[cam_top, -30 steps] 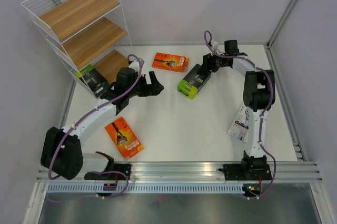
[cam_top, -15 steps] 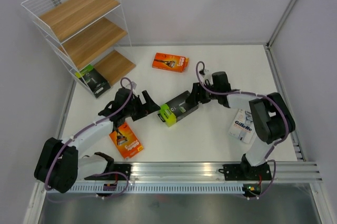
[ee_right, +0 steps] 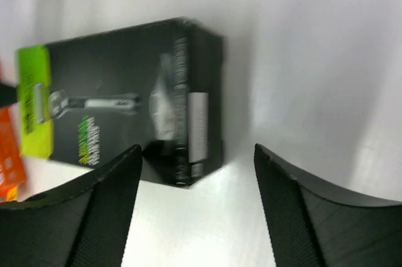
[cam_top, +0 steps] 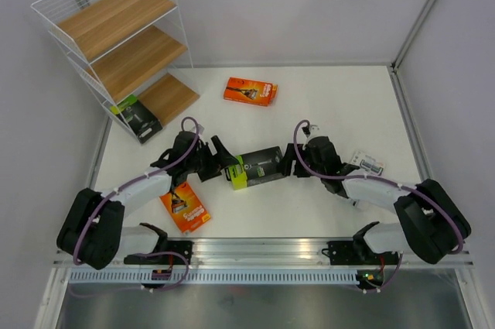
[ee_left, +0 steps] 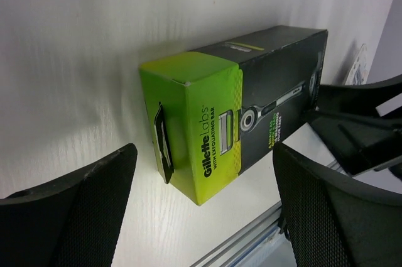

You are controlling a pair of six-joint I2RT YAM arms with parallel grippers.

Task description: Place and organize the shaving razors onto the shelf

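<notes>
A black razor pack with a lime-green end (cam_top: 255, 166) lies flat on the white table between my two grippers. The left gripper (cam_top: 227, 162) is open at its green end (ee_left: 188, 116), whose near corner reaches between the fingertips without touching them. The right gripper (cam_top: 285, 164) is open at the black end (ee_right: 125, 97), with a gap on the right side. One orange pack (cam_top: 250, 90) lies at the back and another (cam_top: 184, 207) beside the left arm. A second black pack (cam_top: 138, 118) lies on the lowest board of the shelf (cam_top: 116, 31). The white-and-blue pack (cam_top: 368, 163) is partly under the right arm.
The wire shelf stands in the back left corner with a black pack on its lowest board. A metal rail (cam_top: 263, 250) runs along the near edge, well on the near side of both grippers. White walls close in the table at the back and on both sides.
The right arm has brought the black and green pack from the back toward the near middle and folded low. The left gripper has swung nearer, up to its green end.
</notes>
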